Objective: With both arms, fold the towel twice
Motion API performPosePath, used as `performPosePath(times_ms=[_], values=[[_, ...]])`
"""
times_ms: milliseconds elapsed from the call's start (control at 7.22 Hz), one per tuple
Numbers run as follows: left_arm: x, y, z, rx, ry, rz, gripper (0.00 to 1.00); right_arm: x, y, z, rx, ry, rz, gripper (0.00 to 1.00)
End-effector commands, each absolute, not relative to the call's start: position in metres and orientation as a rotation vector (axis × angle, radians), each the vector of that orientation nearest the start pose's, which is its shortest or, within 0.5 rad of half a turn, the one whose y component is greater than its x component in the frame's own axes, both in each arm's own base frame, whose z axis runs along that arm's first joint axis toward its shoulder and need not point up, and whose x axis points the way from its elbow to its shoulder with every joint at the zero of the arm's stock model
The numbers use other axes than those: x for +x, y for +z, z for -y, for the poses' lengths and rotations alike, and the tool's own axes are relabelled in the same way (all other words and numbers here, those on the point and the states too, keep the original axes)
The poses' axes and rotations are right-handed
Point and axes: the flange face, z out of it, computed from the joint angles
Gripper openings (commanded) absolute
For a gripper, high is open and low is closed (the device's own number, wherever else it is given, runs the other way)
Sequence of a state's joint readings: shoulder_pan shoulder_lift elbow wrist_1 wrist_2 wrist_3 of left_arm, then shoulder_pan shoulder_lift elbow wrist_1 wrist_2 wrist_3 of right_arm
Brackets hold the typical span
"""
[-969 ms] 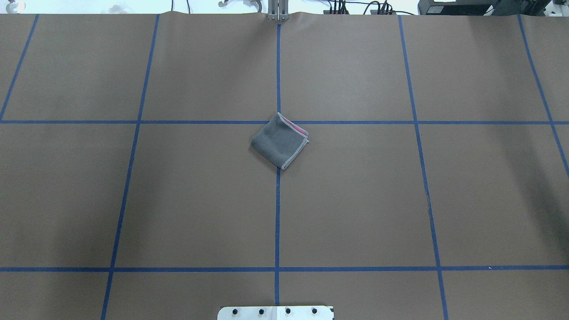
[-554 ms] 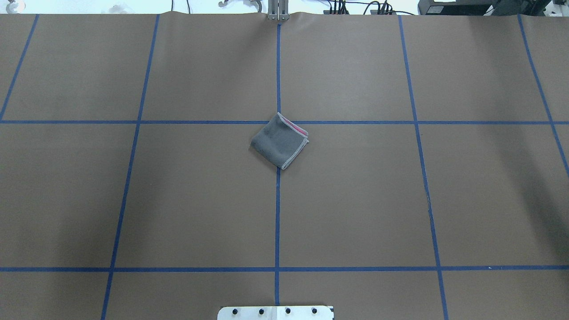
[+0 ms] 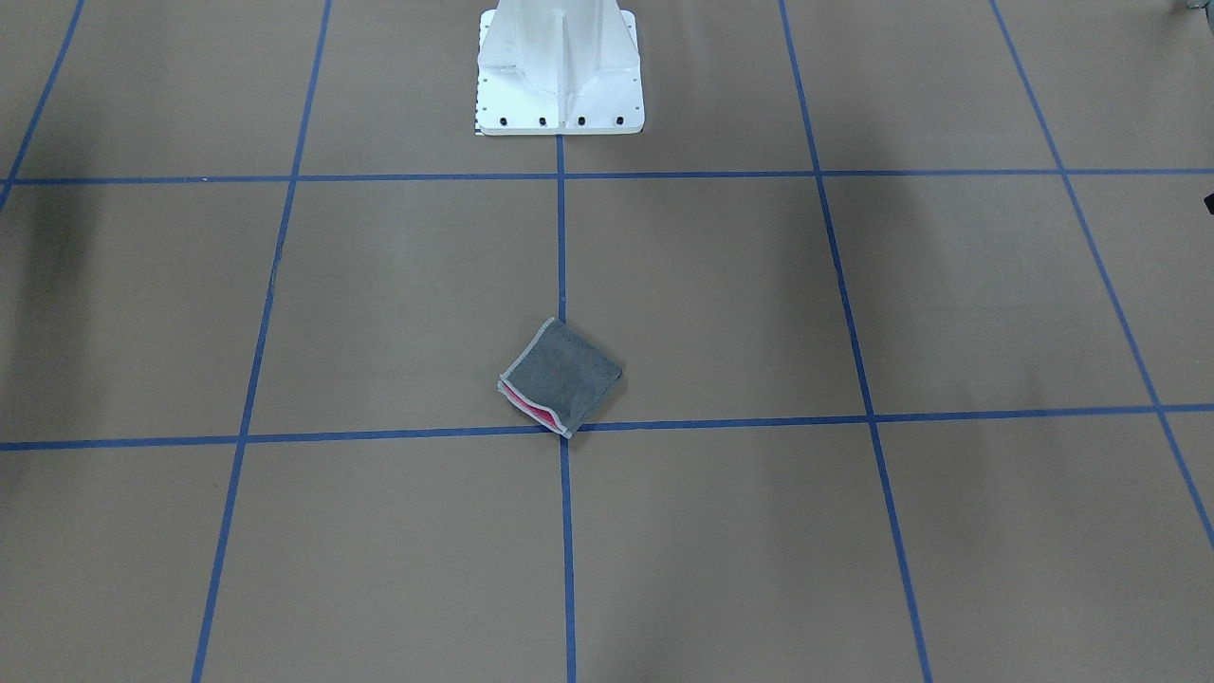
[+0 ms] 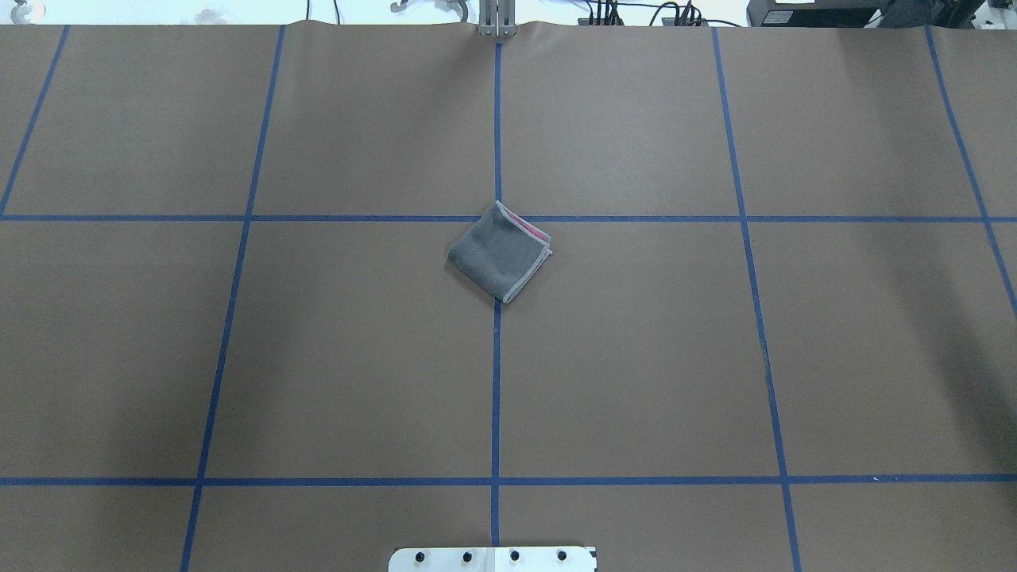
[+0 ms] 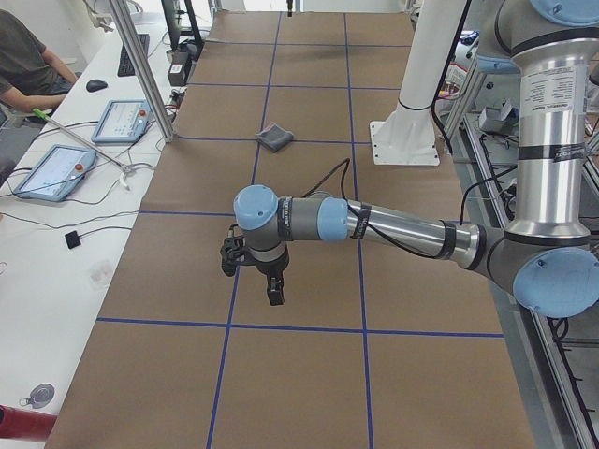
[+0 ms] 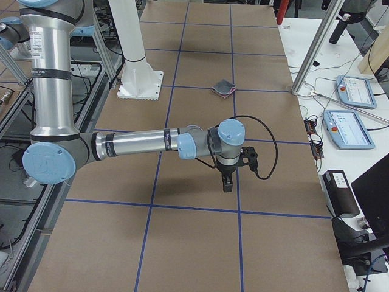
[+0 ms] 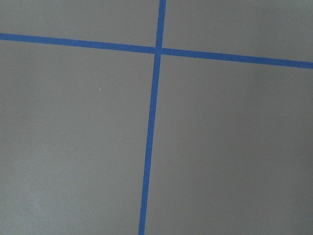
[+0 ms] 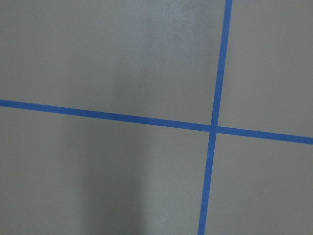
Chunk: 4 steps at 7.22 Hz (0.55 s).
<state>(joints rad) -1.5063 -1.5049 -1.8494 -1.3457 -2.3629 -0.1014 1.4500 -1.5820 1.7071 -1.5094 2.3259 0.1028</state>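
Front-facing view: the towel [image 3: 560,378] is lying on the table [image 3: 285,304] straight out in front of the pedestal [image 3: 560,66], well apart from it. It is resting as a small, thick square turned corner-on, grey face up. A pink strip is peeking out along the edge facing away from the pedestal, and that far corner is touching a crossing of the blue tape [image 3: 711,423]. No arm is showing here.

Overhead view: the towel is sitting exactly as it was a second ago, in the same spot before the pedestal, with the same outline and the same pink sliver. Nothing is moving near it. Stitched borders are stacking along two edges, so I am judging that both folds are already in. The task looks finished, with the arms drawn clear of the towel.

Left side view: the left arm [image 5: 393,229] is stretching low over the table, well off to the pedestal's left and far from the towel. Its left jaws are pointing down at bare paper. I cannot tell whether they are spread or pressed together.

Right side view: the right arm [image 6: 140,145] is mirroring this, well off to the pedestal's right. The right jaws are hanging over bare paper, and again I cannot tell their state.

Wrist views: each is showing only table and a tape crossing, with no towel and no jaws in sight.
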Motion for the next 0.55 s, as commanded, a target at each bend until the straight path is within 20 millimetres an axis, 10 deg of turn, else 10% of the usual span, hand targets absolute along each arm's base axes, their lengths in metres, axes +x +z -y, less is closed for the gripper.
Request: performPosePath(times_ms=[0, 415], values=[[-0.0331, 0.5733, 0.4520, -0.044, 0.036, -0.795, 1.00, 0.0054, 0.5884, 0.4975, 0.097, -0.089, 0.773, 1.00], [-0.0321, 0.5679, 0.4563, -0.037, 0.038, -0.795, 1.00, 0.0047, 0.5885, 0.4976, 0.097, -0.090, 0.771, 1.00]])
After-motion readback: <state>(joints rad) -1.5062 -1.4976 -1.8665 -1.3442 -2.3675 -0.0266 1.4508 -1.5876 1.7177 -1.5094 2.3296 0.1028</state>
